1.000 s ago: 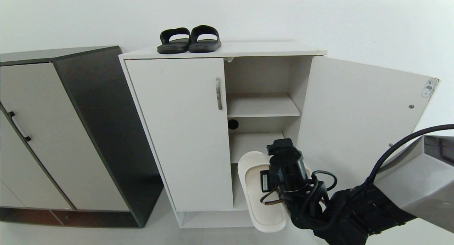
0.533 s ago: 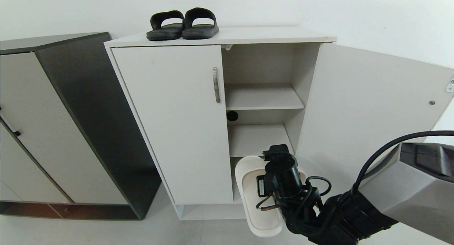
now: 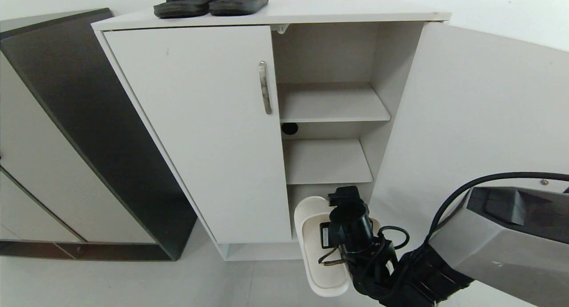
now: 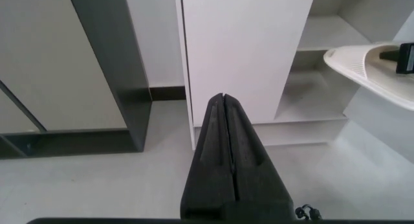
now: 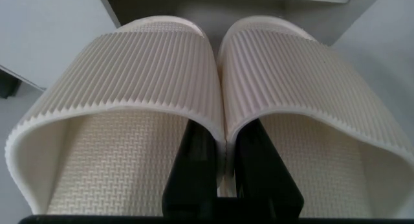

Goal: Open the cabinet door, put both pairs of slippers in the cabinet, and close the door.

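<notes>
Your right gripper (image 5: 223, 185) has its fingers (image 5: 194, 179) clamped on the inner sides of the white slippers (image 3: 316, 240). The pair hangs side by side, toes toward the cabinet (image 3: 311, 11), at the mouth of its bottom compartment below the two shelves (image 3: 329, 105). The right door (image 3: 466, 120) stands wide open, the left door (image 3: 200, 129) is shut, and the black slippers (image 3: 209, 2) sit on the cabinet's top. Your left gripper (image 4: 224, 102) hangs over the floor (image 4: 129, 185) near the cabinet, its fingers pressed together on nothing.
</notes>
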Available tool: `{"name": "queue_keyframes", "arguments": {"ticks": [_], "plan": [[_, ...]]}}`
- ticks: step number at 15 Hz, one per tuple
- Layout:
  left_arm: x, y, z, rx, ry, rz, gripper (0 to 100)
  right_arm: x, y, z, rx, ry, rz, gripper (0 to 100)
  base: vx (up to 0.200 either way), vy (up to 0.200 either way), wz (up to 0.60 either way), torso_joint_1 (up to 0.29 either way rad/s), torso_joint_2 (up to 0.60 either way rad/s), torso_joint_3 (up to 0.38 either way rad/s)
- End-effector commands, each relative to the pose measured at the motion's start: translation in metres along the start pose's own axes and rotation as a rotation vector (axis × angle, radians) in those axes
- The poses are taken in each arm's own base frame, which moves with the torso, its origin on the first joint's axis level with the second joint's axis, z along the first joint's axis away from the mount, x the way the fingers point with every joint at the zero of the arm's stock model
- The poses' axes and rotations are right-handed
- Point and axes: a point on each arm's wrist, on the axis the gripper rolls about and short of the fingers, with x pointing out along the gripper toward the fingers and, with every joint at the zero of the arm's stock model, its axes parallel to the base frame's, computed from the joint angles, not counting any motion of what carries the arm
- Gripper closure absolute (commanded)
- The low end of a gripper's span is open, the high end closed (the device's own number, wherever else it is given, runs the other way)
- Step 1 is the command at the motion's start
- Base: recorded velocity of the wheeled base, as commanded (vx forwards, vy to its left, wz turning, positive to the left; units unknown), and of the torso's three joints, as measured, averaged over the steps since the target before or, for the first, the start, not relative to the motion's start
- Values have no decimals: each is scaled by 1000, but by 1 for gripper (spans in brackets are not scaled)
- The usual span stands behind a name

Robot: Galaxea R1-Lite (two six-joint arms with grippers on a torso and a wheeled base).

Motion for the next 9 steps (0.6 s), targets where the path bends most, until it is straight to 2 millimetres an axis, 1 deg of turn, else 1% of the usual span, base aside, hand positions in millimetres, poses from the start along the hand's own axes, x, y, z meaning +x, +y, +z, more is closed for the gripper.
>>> {"name": "queue_keyframes", "arguments": {"ticks": [1, 4, 6, 7, 9], "plan": [[0, 0, 0, 0, 1, 0, 100, 6, 1, -10, -12, -3, -1, 100, 0, 0, 0, -2, 2, -173], [0, 0, 0, 0, 1, 0, 100, 15, 1, -14, -12, -91, -9, 100, 0, 0, 0, 5, -2, -52], [0, 0, 0, 0, 1, -1, 100, 26, -3, -17, -10, -162, -46, 100, 0, 0, 0, 0, 0, 0], [0, 0, 0, 0, 1, 0, 100, 30, -6, -18, -16, -166, -58, 100, 0, 0, 0, 0, 0, 0], [0, 0, 0, 0, 1, 0, 100, 34, -9, -14, -6, -176, -74, 100, 0, 0, 0, 0, 0, 0]]}}
